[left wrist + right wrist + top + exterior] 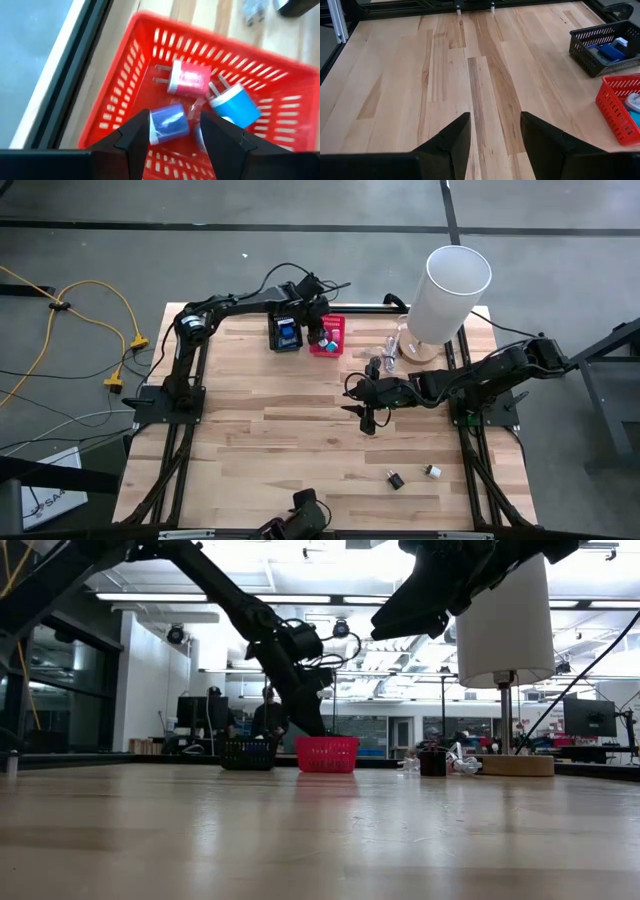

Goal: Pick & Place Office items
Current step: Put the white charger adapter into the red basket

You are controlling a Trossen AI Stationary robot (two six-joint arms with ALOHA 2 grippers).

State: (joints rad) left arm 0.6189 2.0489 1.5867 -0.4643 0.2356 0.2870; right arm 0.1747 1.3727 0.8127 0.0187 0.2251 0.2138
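- Overhead, the left gripper (pixel 322 330) hangs over the red basket (pixel 336 346) at the table's (pixel 300 440) far edge, with a black basket (pixel 273 334) just beside it holding a blue item (pixel 288 333). The right gripper (pixel 366 418) hovers above bare wood near the table's middle. Two small items, a black plug adapter and a white piece (pixel 434 472), lie near the front right. A tall white cylinder (pixel 447 292) stands at the far right corner, with clear and white bits (pixel 390 346) beside its base.
- From table height, the left arm reaches down into the red basket (pixel 327 754); the black basket (pixel 248 753) sits just beside it. A person (pixel 268 716) shows in the room behind.
- In the left wrist view, the fingers (pixel 132 135) are spread, with a blue-and-white plug adapter (pixel 169 123) between them; whether they touch it, I cannot tell. A pink adapter (pixel 187 79) and a light-blue one (pixel 234 106) lie in the basket (pixel 120 90).
- In the right wrist view, the fingers (pixel 451 137) stand apart over empty wood, holding nothing.
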